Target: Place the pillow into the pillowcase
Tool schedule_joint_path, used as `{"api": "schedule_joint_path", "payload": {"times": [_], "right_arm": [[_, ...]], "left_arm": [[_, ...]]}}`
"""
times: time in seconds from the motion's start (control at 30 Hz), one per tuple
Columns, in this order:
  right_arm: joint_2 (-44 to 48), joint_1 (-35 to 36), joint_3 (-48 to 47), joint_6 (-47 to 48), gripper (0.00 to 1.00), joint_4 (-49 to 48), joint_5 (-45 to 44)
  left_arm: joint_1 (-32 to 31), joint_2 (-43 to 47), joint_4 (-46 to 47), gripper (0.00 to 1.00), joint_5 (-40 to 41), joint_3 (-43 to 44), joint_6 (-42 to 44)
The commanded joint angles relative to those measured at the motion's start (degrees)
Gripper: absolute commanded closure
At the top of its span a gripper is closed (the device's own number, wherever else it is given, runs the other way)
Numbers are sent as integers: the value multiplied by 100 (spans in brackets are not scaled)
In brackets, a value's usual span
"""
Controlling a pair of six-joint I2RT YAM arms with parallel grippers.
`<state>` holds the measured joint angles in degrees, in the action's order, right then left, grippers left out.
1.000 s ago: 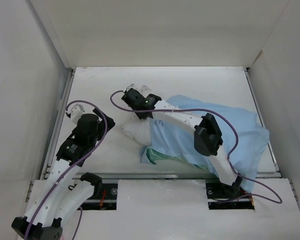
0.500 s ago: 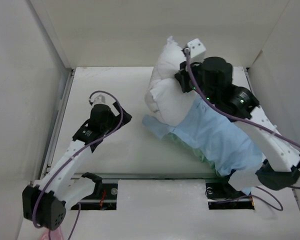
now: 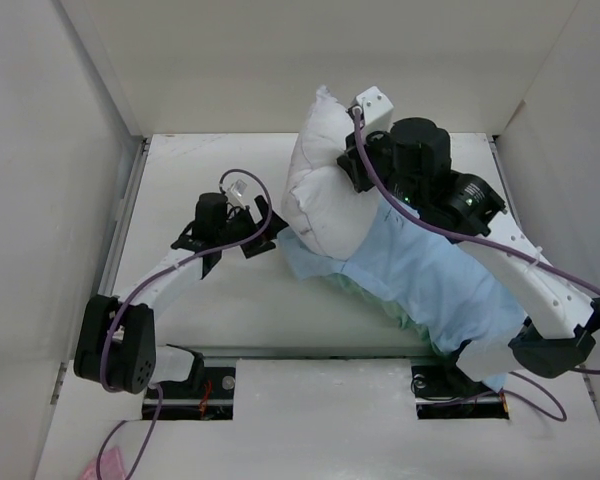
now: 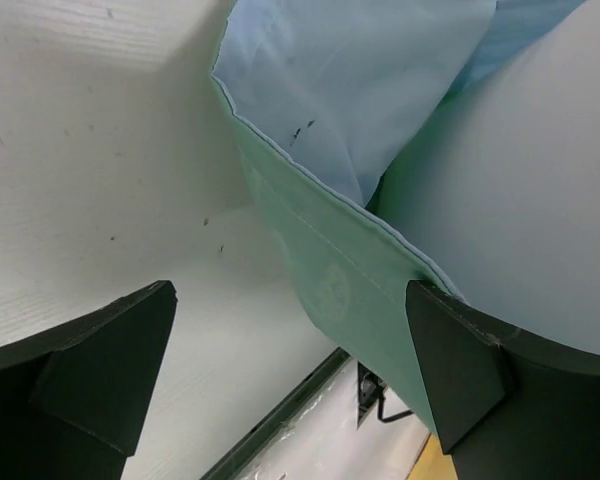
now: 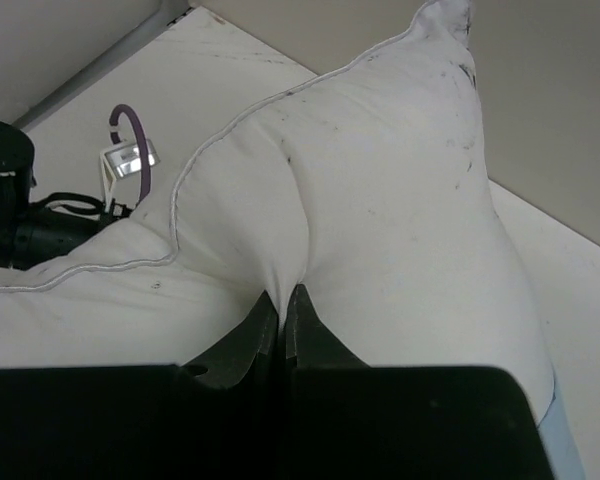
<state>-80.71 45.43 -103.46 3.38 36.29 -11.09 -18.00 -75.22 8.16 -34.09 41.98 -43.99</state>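
A fold of pillow (image 5: 380,200) is gripped by the clenched right jaws. Left jaws are spread, released; pillowcase (image 4: 350,90) hem is seen between them.

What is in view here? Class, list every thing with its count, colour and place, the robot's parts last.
pillow: one, white, held up at the table's far middle, lower end in the pillowcase.
pillowcase: one, light blue and mint green, right of centre.
table: one, white, under everything.
cables: two, purple, one along each arm.
left gripper: one, black, open at the pillowcase's edge.
right gripper: one, black, shut on the pillow.
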Motion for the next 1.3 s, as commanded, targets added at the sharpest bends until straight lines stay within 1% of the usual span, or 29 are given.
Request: {"api": "schedule_joint_path", "payload": {"times": [0.0, 0.2, 0.33, 0.47, 0.6, 0.63, 0.73, 0.93, 0.97, 1.03, 1.07, 1.1, 1.13, 1.23, 1.27], "right_arm": [[188, 1, -78, 137, 100, -492, -244], [187, 1, 45, 137, 100, -544, -244], [187, 1, 98, 190, 100, -544, -112], [239, 1, 221, 190, 100, -597, -60], [240, 1, 274, 137, 100, -650, 2], [292, 1, 274, 137, 100, -650, 2], [292, 1, 274, 137, 100, -703, 2], [345, 1, 274, 137, 100, -755, -121], [345, 1, 213, 137, 100, -755, -121], [398, 1, 212, 75, 100, -817, -60], [398, 1, 264, 23, 100, -869, -8], [398, 1, 326, 23, 100, -870, -7], [398, 1, 326, 23, 100, -870, -7], [669, 1, 773, -48, 100, -817, 107], [757, 1, 923, -100, 100, -817, 107]], "left_arm": [[235, 218, 362, 0, -494, -128, -119], [578, 218, 378, 0, -634, -523, -251], [649, -9, 765, 0, -932, -472, -550], [649, -72, 766, 0, -933, -199, -602], [543, -212, 835, 0, -986, -49, -716], [352, -265, 949, 0, -986, 3, -804], [44, -440, 1213, 0, -933, 4, -997], [-485, -783, 1459, 0, -986, 22, -1076], [-616, -871, 1591, 3, -986, -83, -1155], [-757, -985, 2161, 30, -1038, -154, -1489], [-819, -1073, 2398, 47, -1126, -155, -1568], [-871, -1265, 2731, 67, -1240, -24, -1630], [-950, -1345, 2891, 100, -1319, 38, -1770], [-951, -1478, 3462, 100, -1390, 301, -1842], [-847, -1478, 3464, 100, -1390, 415, -1842]]}}
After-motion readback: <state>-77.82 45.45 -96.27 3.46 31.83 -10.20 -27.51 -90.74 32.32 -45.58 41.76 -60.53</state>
